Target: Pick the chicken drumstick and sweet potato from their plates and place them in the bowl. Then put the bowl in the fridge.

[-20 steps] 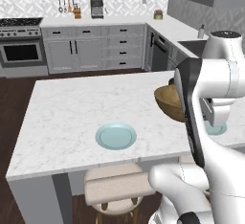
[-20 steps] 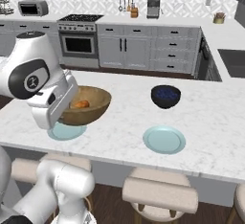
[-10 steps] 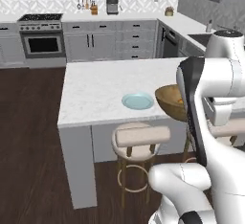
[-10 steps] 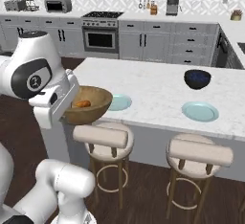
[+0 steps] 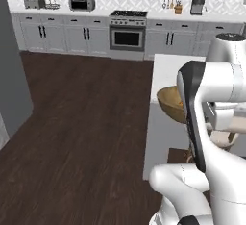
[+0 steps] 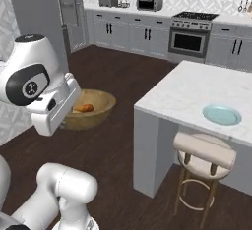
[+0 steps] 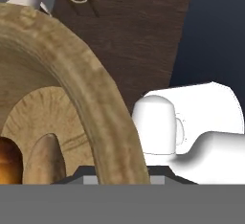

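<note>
My gripper (image 7: pixel 118 172) is shut on the thick rim of the wooden bowl (image 6: pixel 93 110), and holds it off the counter, above the dark floor. The bowl (image 5: pixel 171 104) shows to the left of my forearm, and its rim (image 7: pixel 83 91) arcs close across the hand view. Two orange-brown pieces lie inside: an orange one (image 7: pixel 6 163) and a browner tapered one (image 7: pixel 46 162). I cannot tell which is the chicken drumstick and which the sweet potato. One orange piece (image 6: pixel 83 108) shows in the right base view. A light-blue plate (image 6: pixel 221 114) sits bare on the island. The grey fridge (image 5: pixel 12 75) stands at the left.
The white island counter (image 6: pixel 197 94) is to my right with a round stool (image 6: pixel 204 150) under its edge. Dark wood floor (image 5: pixel 86 123) stretches ahead. Grey cabinets and an oven (image 5: pixel 127 37) line the back wall. A tall grey unit (image 6: pixel 37 13) rises at the far left.
The whole picture has shifted: the base has driven back and turned left, away from the island, and open floor and the fridge side have come into view. The bowl stays in my grip.
</note>
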Controlling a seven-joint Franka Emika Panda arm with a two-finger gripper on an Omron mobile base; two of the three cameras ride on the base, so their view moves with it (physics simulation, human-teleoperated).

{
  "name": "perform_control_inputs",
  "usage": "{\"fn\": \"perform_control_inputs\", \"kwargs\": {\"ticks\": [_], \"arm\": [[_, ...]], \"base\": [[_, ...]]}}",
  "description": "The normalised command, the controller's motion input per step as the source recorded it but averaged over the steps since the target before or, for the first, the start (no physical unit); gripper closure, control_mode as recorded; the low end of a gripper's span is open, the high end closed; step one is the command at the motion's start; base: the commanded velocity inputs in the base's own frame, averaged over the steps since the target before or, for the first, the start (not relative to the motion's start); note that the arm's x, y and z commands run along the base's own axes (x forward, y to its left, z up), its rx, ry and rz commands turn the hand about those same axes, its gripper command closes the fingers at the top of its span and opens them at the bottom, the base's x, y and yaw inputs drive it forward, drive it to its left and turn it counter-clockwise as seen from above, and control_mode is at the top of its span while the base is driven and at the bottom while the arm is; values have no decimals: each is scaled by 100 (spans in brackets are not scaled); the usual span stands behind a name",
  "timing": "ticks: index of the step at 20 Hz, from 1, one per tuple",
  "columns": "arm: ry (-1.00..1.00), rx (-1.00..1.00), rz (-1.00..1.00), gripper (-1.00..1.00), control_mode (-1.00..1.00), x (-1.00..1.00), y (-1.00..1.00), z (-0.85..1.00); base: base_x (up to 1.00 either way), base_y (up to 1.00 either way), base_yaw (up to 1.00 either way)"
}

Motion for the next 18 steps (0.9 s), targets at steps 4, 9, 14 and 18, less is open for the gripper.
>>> {"fn": "perform_control_inputs", "kwargs": {"ticks": [4, 9, 14, 18], "arm": [[0, 0, 0, 100, 100, 0, 0, 0], [0, 0, 0, 100, 100, 0, 0, 0], [0, 0, 0, 100, 100, 0, 0, 0], [0, 0, 0, 100, 100, 0, 0, 0]], "base": [[59, 100, 11], [96, 100, -16], [95, 100, -27], [83, 100, -32]]}}
